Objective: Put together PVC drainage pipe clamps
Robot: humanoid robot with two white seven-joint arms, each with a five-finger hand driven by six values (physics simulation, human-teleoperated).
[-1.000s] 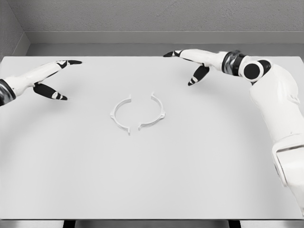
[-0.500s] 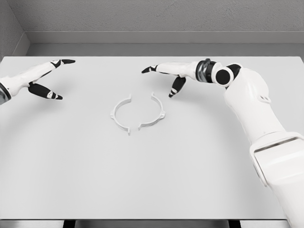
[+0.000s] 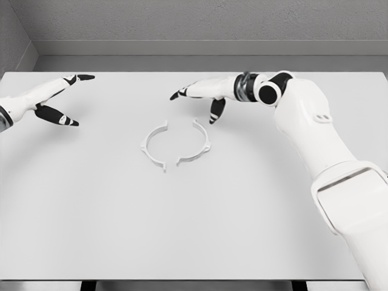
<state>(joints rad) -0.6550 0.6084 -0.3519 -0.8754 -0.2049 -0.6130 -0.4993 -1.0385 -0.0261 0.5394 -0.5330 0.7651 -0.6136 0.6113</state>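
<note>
Two clamp halves [image 3: 176, 144] lie mid-worktop [image 3: 194, 230], facing, ends apart. Right hand [image 3: 203, 97] just beyond right half, fingers spread, empty. Left hand [image 3: 45, 103] far left, open, empty. Risk: thin flat half skids under fingertip push, widening gap

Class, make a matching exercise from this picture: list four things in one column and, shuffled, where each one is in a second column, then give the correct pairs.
Things:
1. left robot hand
2. right robot hand
3. left clamp half
4. right clamp half

Places:
A. just behind the clamp halves
B. far left edge of the table
C. curve opening leftward
D. curve opening rightward

Pairs: 1-B, 2-A, 3-D, 4-C
</note>
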